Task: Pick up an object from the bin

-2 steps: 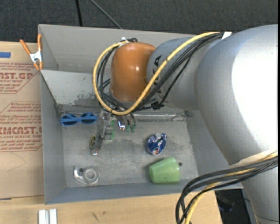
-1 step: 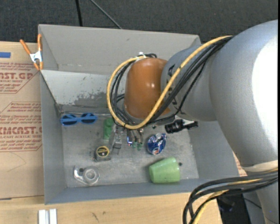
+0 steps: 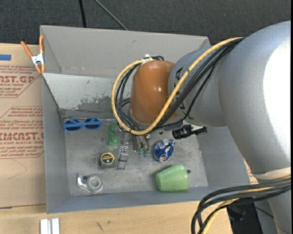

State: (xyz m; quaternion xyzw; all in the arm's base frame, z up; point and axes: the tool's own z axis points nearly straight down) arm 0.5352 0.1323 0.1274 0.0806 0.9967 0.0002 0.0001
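My gripper [image 3: 140,145] pokes out below the arm's orange cover, low over the middle of the bin floor. Just left of it stands a small green piece [image 3: 113,135]. A small grey block [image 3: 122,158] lies slightly below and left of it, with a round black and yellow tape measure [image 3: 107,159] beside that. A blue and white crumpled ball [image 3: 163,150] lies close on the gripper's right. The view shows nothing held by the gripper.
A blue two-lobed plastic piece [image 3: 82,124] lies by the back left wall. A clear ring-shaped thing [image 3: 90,182] sits at the front left, and a light green cup [image 3: 172,178] lies on its side at the front right. The arm covers the bin's back right part.
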